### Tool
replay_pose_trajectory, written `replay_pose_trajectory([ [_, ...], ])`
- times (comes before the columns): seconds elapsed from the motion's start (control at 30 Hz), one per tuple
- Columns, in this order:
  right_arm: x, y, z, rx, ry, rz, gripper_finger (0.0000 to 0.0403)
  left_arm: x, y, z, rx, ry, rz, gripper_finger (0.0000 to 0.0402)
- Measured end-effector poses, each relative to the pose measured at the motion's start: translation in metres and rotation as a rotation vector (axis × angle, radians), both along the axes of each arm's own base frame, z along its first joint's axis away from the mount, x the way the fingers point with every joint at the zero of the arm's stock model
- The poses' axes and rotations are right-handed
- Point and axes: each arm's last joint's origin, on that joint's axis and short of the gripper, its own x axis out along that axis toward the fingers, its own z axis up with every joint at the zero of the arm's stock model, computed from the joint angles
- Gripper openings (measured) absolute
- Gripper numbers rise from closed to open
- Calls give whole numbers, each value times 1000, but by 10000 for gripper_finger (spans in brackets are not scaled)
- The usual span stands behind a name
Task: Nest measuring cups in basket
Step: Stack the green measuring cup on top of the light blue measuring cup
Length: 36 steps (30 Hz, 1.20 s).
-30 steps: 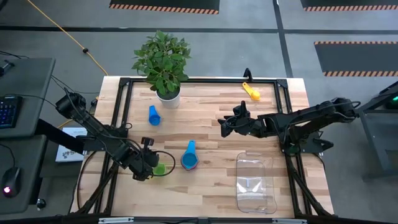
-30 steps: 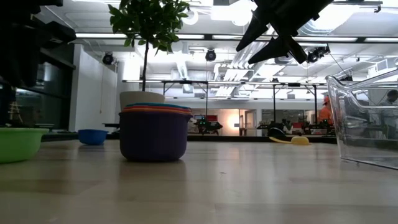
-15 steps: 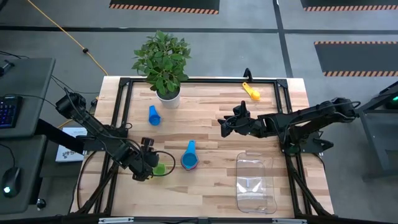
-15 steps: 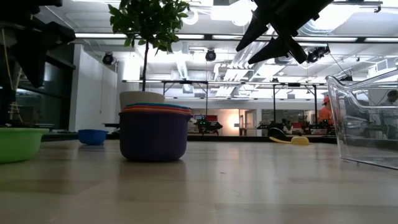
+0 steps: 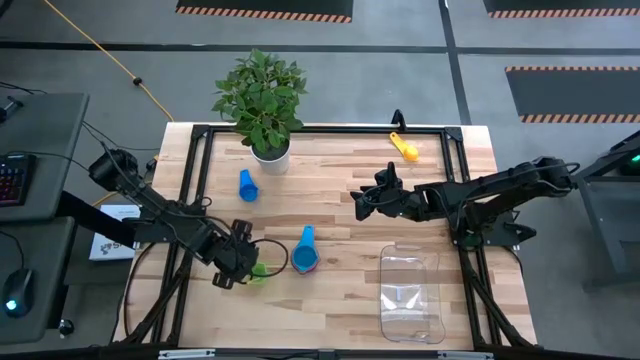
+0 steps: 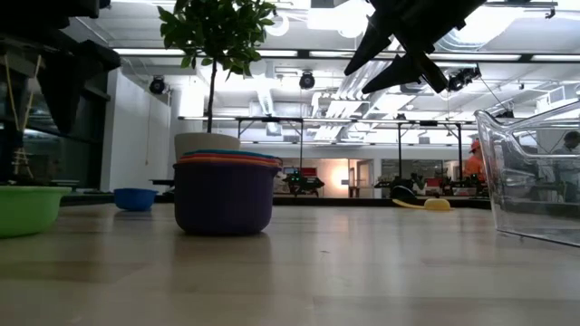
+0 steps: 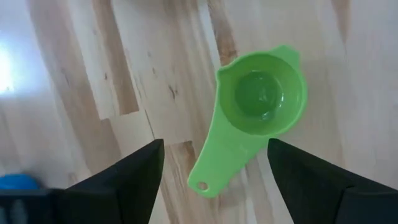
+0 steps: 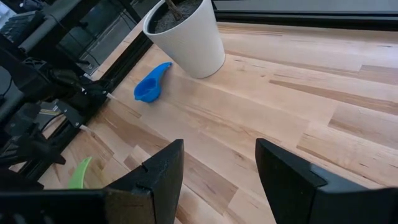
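Hovering over the green measuring cup (image 7: 261, 106) at the table's (image 5: 350, 300) near-left, the left hand (image 7: 214, 180) has its fingers spread either side of the cup's flat handle. The cup looks light, stiff and slick, likely to skid if nudged; the handle or the thin rim seems the best hold. Just beyond sits the nested stack (image 5: 304, 257), bowls up. The clear basket (image 5: 410, 295) lies empty at near right. Farther off, the right hand (image 5: 362, 203) waits with fingers apart, past it the small blue cup (image 5: 247, 186) and yellow cup (image 5: 406, 149).
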Motion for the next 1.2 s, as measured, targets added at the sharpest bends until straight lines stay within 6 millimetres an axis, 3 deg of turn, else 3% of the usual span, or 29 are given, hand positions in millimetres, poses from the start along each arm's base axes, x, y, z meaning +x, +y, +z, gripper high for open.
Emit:
replay_pose_trajectory([
  [0.43, 0, 0, 0, 2, -1, -1, 190, 10, 15, -4, -16, 62, -285, 278],
  [0.73, 0, 0, 0, 2, -1, -1, 190, -2, 20, -30, -52, 129, -264, 278],
  [1.0, 0, 0, 0, 3, -1, -2, 190, 0, 18, -36, -70, 141, -309, 278],
  [1.2, 0, 0, 0, 3, -2, -2, 190, 7, 14, -53, -67, 208, -333, 278],
])
